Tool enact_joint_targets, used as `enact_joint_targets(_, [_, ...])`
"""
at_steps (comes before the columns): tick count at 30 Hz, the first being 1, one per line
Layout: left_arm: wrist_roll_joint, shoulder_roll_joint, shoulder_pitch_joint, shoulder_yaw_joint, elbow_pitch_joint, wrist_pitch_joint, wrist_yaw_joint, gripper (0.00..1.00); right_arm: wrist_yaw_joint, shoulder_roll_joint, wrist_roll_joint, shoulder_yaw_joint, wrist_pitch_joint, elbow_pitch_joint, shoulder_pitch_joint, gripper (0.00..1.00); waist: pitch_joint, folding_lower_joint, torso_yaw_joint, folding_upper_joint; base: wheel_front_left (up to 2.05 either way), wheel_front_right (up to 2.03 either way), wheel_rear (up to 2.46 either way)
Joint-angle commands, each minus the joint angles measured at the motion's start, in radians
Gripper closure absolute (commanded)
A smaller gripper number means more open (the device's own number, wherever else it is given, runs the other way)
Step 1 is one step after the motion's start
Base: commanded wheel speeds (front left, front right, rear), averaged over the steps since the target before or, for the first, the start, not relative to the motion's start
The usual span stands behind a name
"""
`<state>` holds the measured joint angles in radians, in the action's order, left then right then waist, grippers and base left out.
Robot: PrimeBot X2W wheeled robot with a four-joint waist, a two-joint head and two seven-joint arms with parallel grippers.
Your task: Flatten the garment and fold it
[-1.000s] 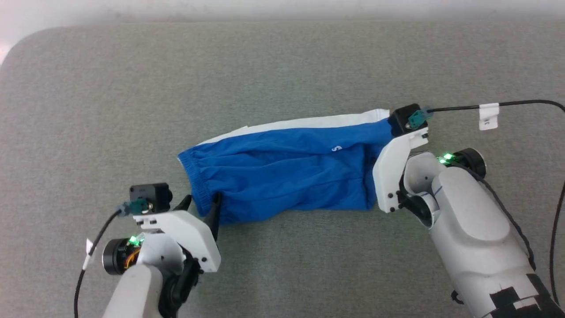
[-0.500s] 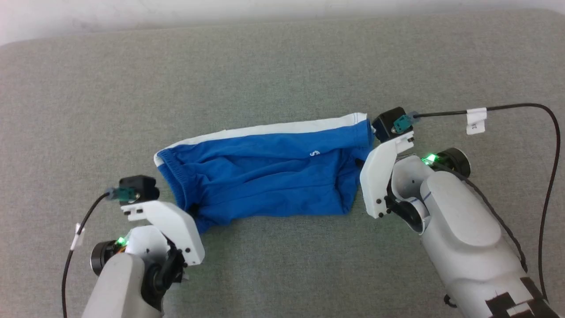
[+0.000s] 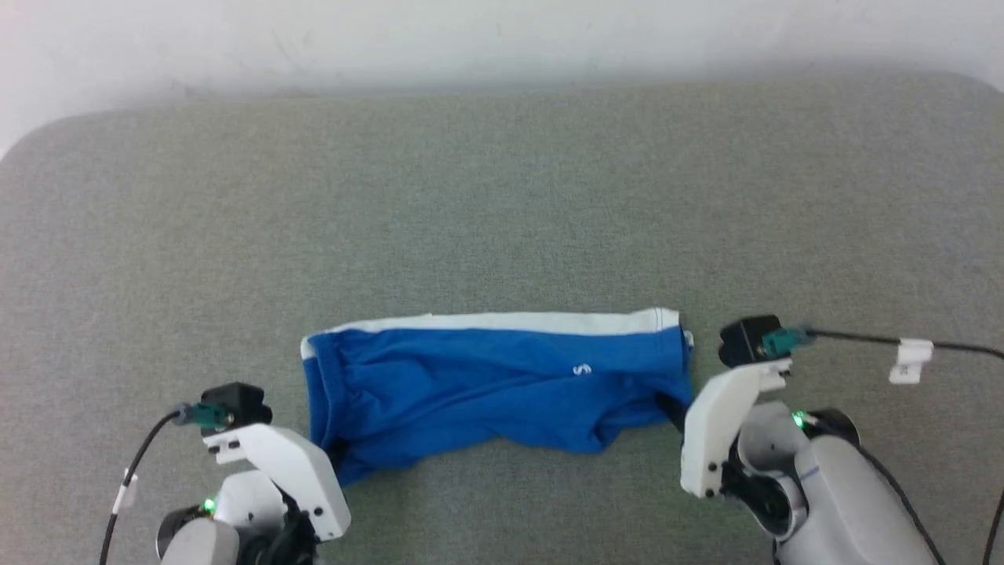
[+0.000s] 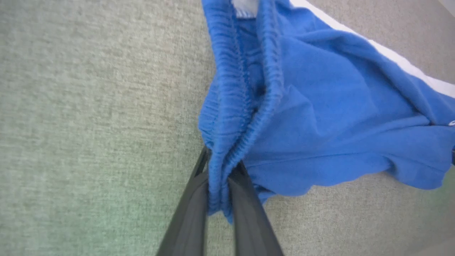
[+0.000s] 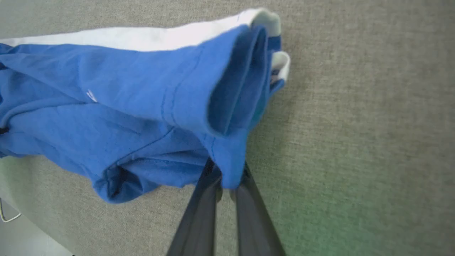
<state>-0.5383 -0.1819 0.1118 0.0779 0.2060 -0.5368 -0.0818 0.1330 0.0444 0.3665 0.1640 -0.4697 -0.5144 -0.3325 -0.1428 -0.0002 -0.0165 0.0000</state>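
The bright blue shorts [image 3: 486, 384] lie stretched left to right on the grey padded surface [image 3: 502, 196], with the white stripe [image 3: 502, 322] along the far edge and a tiny white logo [image 3: 581, 369]. The gathered waistband [image 4: 249, 89] is at the left end. My left gripper [image 4: 221, 167] is shut on the near corner of that waistband; in the head view it sits at the lower left [image 3: 339, 453], its fingers mostly under the white housing. My right gripper [image 5: 229, 174] is shut on the near corner of the leg hem, at the shorts' right end [image 3: 671, 408]. The near edge is wrinkled.
The grey surface runs far beyond the shorts up to a pale wall [image 3: 502, 39], and its corners are rounded. A black cable with a white tag [image 3: 910, 357] trails right from my right wrist. Another cable [image 3: 133, 471] hangs from my left wrist.
My left gripper has gone from open around the waistband corner to shut on it. Both arms have drawn back toward me with the shorts pulled straighter. The head camera has also shifted.
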Motion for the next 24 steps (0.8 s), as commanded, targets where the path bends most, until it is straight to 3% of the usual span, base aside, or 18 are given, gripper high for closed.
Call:
enact_joint_targets(1, [-0.012, 0.002, -0.022, -0.006, 0.007, -0.009, -0.011, 0.92, -0.002, 0.006, 0.01, -0.014, -0.004, 0.015, 0.028, 1.0, 0.011, 0.0002, 0.004, 0.0, 0.0, 0.0, 0.0])
enact_joint_targets(2, [-0.024, 0.009, -0.027, -0.011, 0.004, -0.008, -0.011, 0.57, -0.002, 0.006, 0.018, -0.022, -0.004, 0.032, 0.046, 0.68, 0.015, 0.0002, 0.007, 0.0, 0.0, 0.0, 0.0])
enact_joint_targets(3, [-0.03, 0.013, -0.03, -0.015, 0.001, -0.005, -0.012, 0.0, -0.002, 0.006, 0.02, -0.028, -0.003, 0.05, 0.061, 0.0, 0.019, 0.0002, 0.008, 0.0, 0.0, 0.0, 0.0])
enact_joint_targets(13, [-0.177, 0.044, -0.041, -0.178, -0.149, 0.093, -0.012, 0.0, -0.002, 0.006, 0.098, -0.173, -0.051, 0.272, 0.176, 0.0, 0.046, 0.0002, 0.007, 0.0, 0.0, 0.0, 0.0])
enact_joint_targets(15, [-0.151, 0.03, -0.046, -0.208, -0.193, 0.17, -0.007, 0.0, -0.002, 0.006, 0.1, -0.202, -0.078, 0.32, 0.182, 0.0, 0.043, 0.0002, 0.009, 0.0, 0.0, 0.0, 0.0])
enact_joint_targets(18, [-0.056, 0.0, -0.049, -0.209, -0.231, 0.338, 0.034, 0.0, -0.002, 0.006, 0.087, -0.208, -0.133, 0.359, 0.172, 0.0, 0.032, 0.0002, 0.007, 0.0, 0.0, 0.0, 0.0])
enact_joint_targets(24, [0.165, -0.025, -0.049, -0.142, -0.194, 0.705, 0.084, 0.0, -0.002, 0.006, 0.035, -0.147, -0.256, 0.315, 0.118, 0.0, -0.001, 0.0002, -0.008, 0.0, 0.0, 0.0, 0.0])
